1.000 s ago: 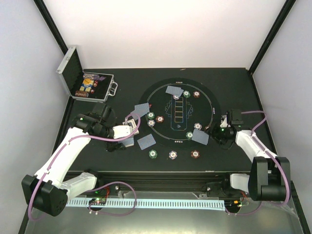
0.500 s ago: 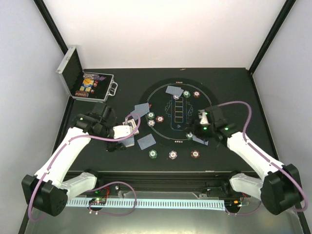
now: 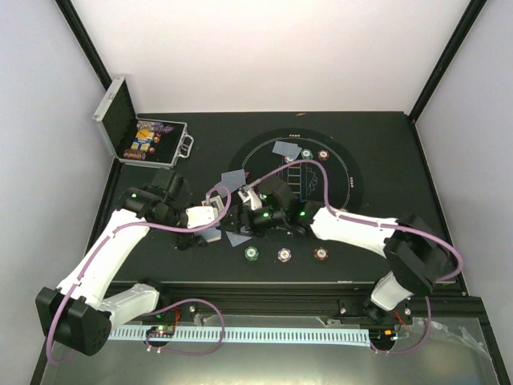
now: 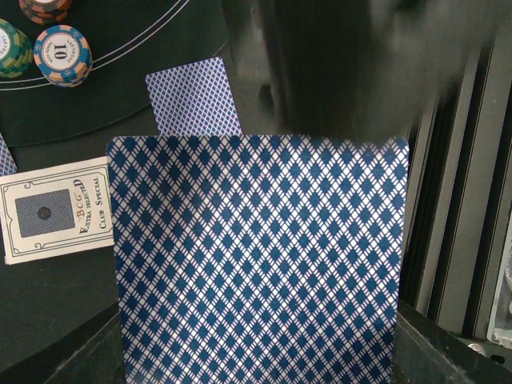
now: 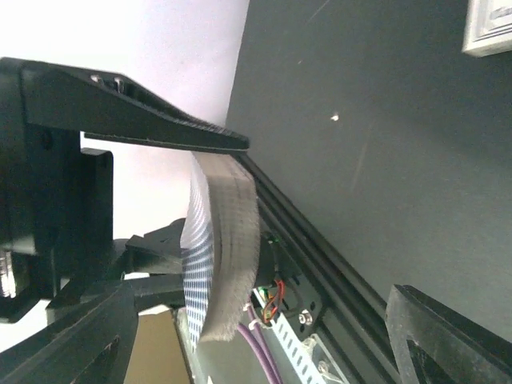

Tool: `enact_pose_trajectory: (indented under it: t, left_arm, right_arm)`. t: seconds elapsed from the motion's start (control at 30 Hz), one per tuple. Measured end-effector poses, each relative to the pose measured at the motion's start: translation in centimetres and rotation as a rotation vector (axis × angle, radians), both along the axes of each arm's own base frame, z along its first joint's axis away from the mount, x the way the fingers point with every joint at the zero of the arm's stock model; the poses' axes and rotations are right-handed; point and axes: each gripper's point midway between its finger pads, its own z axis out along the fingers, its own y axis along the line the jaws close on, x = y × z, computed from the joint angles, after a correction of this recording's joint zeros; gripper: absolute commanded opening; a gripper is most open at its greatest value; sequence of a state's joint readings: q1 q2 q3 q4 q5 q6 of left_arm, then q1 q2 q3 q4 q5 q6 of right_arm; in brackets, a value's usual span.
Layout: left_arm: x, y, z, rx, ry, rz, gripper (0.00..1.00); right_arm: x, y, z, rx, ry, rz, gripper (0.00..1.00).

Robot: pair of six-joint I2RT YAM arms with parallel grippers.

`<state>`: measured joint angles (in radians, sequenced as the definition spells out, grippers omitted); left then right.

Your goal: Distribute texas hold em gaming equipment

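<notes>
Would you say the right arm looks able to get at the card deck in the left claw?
Probably yes: the open right claw sits astride the card deck held by the left claw, with nothing blocking.

Left arm, right arm: white shells, black joints, green lights, purple cables looping outside. Right gripper: flat black fingers.

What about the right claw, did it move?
Yes. The right gripper swung left across the round mat, reaching the card deck in the left gripper.
</notes>
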<state>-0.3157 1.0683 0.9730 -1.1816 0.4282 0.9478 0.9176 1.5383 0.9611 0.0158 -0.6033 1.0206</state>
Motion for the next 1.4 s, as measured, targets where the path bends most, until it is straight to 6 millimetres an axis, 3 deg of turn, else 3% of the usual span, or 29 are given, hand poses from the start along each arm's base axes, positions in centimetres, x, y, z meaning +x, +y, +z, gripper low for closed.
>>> enact_pose_trajectory:
  t: [0.23,0.63,0.83,1.07,1.23,1.4]
  left_arm:
    - [0.0,0.0,0.0,0.000,0.000,0.000,0.01]
    - [0.0,0.1,0.0,0.003,0.000,0.001,0.02]
    - [0.2,0.0,0.0,0.002,-0.008,0.001,0.02]
    - [0.2,0.0,0.0,0.004,-0.008,0.002,0.02]
    - [0.1,0.2,-0.1,0.014,-0.005,0.005,0.02]
    - [0.1,0.3,-0.2,0.022,-0.005,0.007,0.01]
  right_arm:
    - [-1.2,4.0,-1.1,0.044,0.058,0.073,0.84]
    - [-0.1,5.9,-3.4,0.061,0.130,0.087,0.70]
    - [0.3,5.2,-3.2,0.099,0.128,0.094,0.65]
    - [1.1,2.7,-2.4,0.111,0.097,0.065,0.57]
    - [1.3,2.1,-2.0,0.098,0.074,0.058,0.37]
    - [1.4,1.6,-1.1,0.086,0.059,0.048,0.23]
